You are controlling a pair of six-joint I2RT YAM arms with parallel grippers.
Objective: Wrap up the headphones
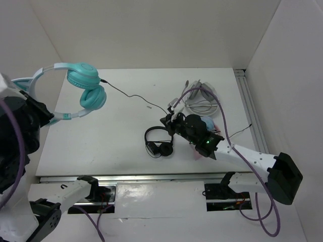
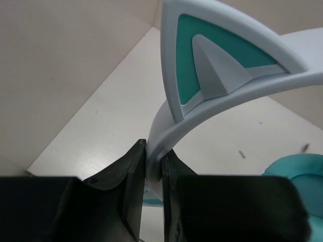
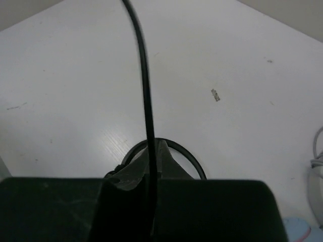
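The teal headphones [image 1: 87, 86] with a white headband hang in the air at the back left, above the table. My left gripper [image 1: 46, 116] is shut on the headband [image 2: 166, 126]; in the left wrist view the band sits pinched between the jaws of that gripper [image 2: 154, 161], below a pointed cat ear [image 2: 212, 65]. The thin dark cable [image 1: 128, 95] runs from the upper cup across the table to my right gripper [image 1: 170, 120]. In the right wrist view that gripper [image 3: 154, 151] is shut on the cable [image 3: 144, 75], which rises straight out of the jaws.
A small black pair of headphones [image 1: 159, 142] lies on the table just left of the right gripper, its band [image 3: 194, 159] showing past the fingertips. A coiled white cable [image 1: 202, 101] lies at the back right. A blue and pink item [image 1: 207, 122] is mostly hidden under the right arm.
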